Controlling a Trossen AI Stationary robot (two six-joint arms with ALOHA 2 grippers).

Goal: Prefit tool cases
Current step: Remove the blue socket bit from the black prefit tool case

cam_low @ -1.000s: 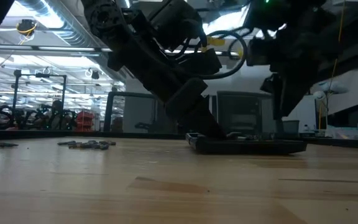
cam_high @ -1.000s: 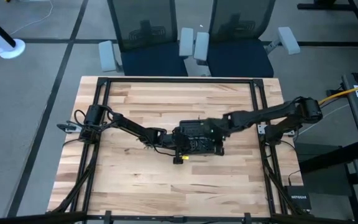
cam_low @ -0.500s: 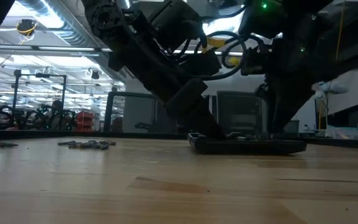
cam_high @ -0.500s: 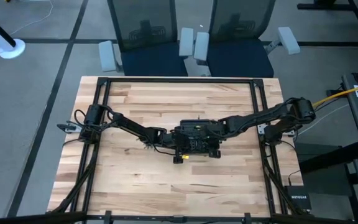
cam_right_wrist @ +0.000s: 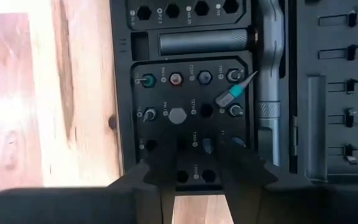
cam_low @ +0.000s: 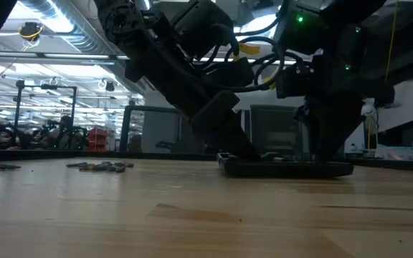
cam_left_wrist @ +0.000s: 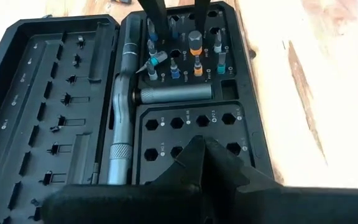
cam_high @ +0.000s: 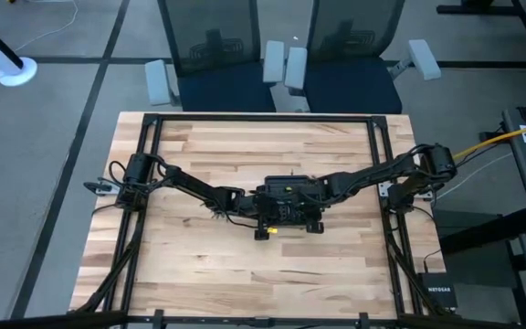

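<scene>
High view: right claw (cam_high: 301,194) is still over the tool case (cam_left_wrist: 166,106), fingers narrowly parted, seating a bit; left claw (cam_left_wrist: 201,155) unclear.

Both arms (cam_high: 199,190) (cam_high: 373,172) low — wrists mid-table

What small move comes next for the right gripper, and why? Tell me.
Probably shift the open right gripper sideways over the tilted teal bit and close on it: that bit lies askew across the case's slots, unseated, while the left gripper is down on the case.
</scene>
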